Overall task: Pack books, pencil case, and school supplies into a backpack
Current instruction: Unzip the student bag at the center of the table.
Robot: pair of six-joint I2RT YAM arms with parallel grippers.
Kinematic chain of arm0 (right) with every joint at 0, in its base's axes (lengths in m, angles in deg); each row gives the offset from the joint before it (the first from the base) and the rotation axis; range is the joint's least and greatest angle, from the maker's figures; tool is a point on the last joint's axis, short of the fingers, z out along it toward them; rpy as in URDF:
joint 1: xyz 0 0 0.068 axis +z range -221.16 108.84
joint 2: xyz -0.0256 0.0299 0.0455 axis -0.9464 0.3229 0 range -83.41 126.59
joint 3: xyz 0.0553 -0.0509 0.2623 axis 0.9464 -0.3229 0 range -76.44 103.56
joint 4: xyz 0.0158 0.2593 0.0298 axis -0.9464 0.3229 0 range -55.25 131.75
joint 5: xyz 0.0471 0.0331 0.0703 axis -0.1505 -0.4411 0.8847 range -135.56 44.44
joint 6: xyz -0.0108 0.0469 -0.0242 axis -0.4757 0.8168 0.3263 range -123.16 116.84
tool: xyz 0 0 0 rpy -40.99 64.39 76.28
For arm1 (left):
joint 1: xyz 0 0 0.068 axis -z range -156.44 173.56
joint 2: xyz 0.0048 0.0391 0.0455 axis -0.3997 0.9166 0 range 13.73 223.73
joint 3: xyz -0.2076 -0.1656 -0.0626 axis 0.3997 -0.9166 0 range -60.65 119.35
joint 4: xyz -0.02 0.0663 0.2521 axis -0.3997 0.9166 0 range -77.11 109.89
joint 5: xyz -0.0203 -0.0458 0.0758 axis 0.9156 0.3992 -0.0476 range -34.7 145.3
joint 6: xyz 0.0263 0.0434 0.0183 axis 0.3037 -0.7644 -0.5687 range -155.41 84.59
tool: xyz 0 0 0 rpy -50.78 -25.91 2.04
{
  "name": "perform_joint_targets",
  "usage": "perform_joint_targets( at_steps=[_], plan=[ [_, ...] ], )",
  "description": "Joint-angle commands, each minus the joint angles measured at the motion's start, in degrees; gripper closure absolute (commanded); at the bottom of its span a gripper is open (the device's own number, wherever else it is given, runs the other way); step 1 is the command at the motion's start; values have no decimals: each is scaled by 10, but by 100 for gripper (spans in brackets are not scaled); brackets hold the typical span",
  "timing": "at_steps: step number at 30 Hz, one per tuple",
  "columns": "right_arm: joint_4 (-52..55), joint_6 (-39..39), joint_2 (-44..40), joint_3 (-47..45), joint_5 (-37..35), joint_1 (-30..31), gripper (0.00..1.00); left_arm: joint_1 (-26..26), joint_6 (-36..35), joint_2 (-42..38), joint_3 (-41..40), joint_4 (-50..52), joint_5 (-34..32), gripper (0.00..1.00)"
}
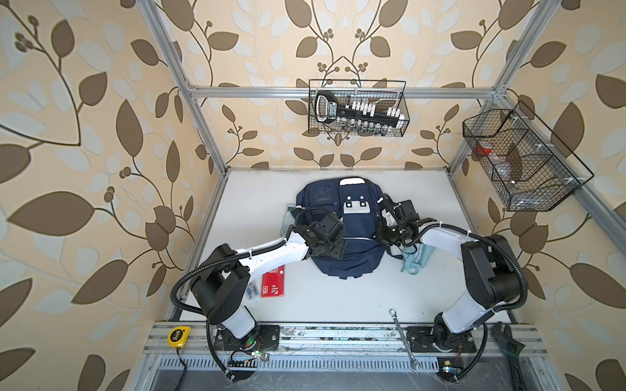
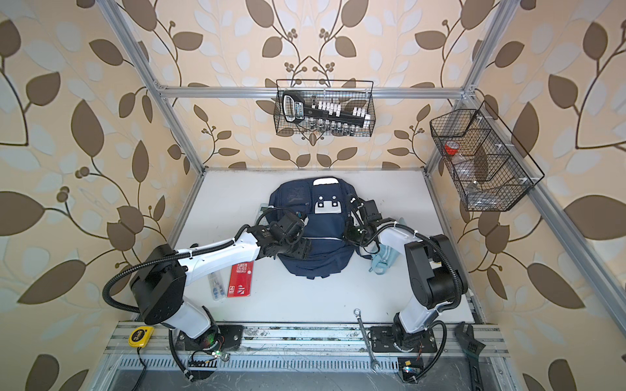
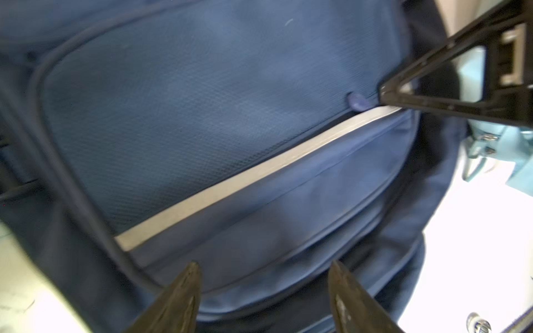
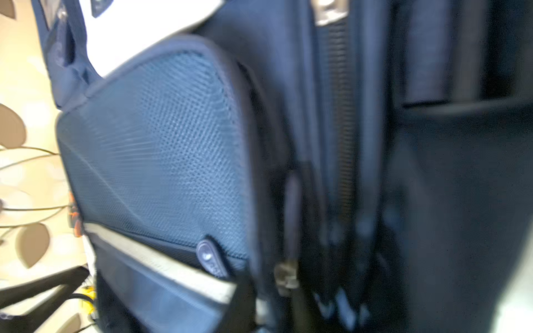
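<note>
The navy backpack (image 1: 359, 250) (image 2: 325, 250) lies flat mid-table, white patches toward the back wall. My left gripper (image 3: 264, 268) (image 1: 333, 252) hovers open over its front pocket (image 3: 202, 115) and holds nothing. My right gripper (image 3: 382, 90) (image 1: 386, 235) is shut at the backpack's right side, beside a purple zip pull (image 3: 357, 102) and a tan zip slider (image 4: 285, 276). Blur hides what it pinches. The teal pencil case (image 1: 415, 260) (image 3: 507, 150) lies under the right arm. Near the left arm lie the red booklet (image 1: 272, 282) and the clear box (image 1: 252, 289). The calculator (image 1: 288, 216) peeks out left of the backpack.
A yellow tape measure (image 1: 178, 335), a spanner (image 1: 403, 338) and an adjustable wrench (image 1: 511, 345) lie on the front rail. Wire baskets hang on the back wall (image 1: 357, 108) and the right wall (image 1: 521, 159).
</note>
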State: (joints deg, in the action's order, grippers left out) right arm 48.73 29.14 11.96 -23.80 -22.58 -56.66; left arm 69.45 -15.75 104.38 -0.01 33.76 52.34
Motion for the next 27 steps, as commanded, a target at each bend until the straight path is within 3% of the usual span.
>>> perform_joint_targets(
  at_steps=[1, 10, 15, 19, 22, 24, 25, 27],
  plan=[
    [18, 16, -14, 40, 43, 8, 100, 10, -42, -4, 0, -19, -18, 25],
    [-17, 108, -42, 93, 164, -16, 100, 13, -143, 4, 28, -53, -13, 8],
    [-21, 121, -48, 101, 176, -18, 100, 16, -200, 31, 57, -34, -22, 7],
    [-29, 130, -56, 99, 190, -20, 100, 16, -227, 68, 75, -32, -70, 12],
    [-33, 136, -62, 98, 192, -19, 100, 17, -231, 104, 93, -37, -127, 22],
    [-33, 137, -64, 97, 195, -19, 100, 16, -222, 120, 105, -42, -170, 37],
    [-34, 137, -65, 94, 195, -20, 100, 16, -222, 123, 104, -55, -175, 47],
    [-35, 135, -65, 87, 195, -20, 100, 17, -217, 126, 109, -65, -173, 79]
  ],
)
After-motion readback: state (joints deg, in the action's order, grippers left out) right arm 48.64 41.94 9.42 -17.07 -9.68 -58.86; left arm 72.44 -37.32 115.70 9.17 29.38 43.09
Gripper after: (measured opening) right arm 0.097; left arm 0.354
